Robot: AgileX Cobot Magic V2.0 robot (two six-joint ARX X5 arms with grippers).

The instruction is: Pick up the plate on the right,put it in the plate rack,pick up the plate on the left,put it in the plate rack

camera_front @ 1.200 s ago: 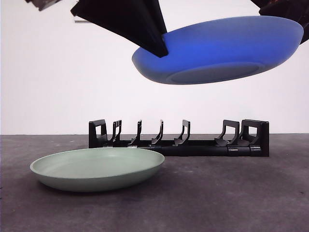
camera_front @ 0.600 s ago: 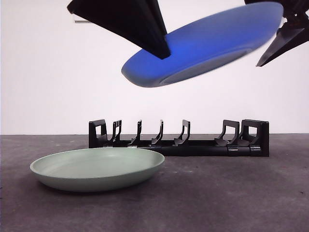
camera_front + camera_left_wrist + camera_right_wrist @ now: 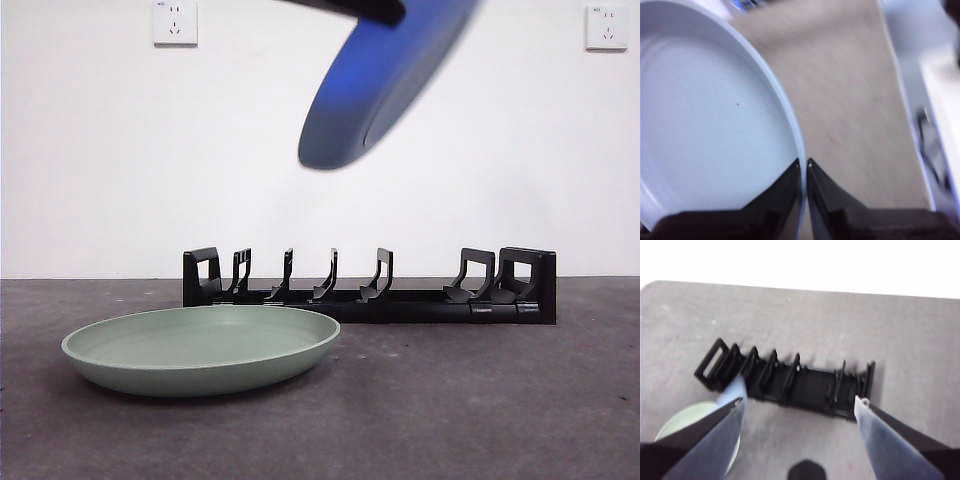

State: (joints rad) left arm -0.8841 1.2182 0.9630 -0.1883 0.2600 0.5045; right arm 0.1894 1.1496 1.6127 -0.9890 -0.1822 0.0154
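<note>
Rack: your long black plastic plate rack [image 3: 370,287] holds nothing.
Left fingers [image 3: 804,163]: clamped on round blue plate [image 3: 380,80], tilted aloft.
Right fingers [image 3: 799,401]: apart.
Desk [image 3: 480,400]: pale green plate [image 3: 200,349].

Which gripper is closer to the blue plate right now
Left. The left gripper is clamped on the blue plate rim, held high over the plate rack. The right gripper is open, off the plate.

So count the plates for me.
2. The blue plate is tilted in the air above the rack, held by the left gripper. The green plate lies on the table.
</note>
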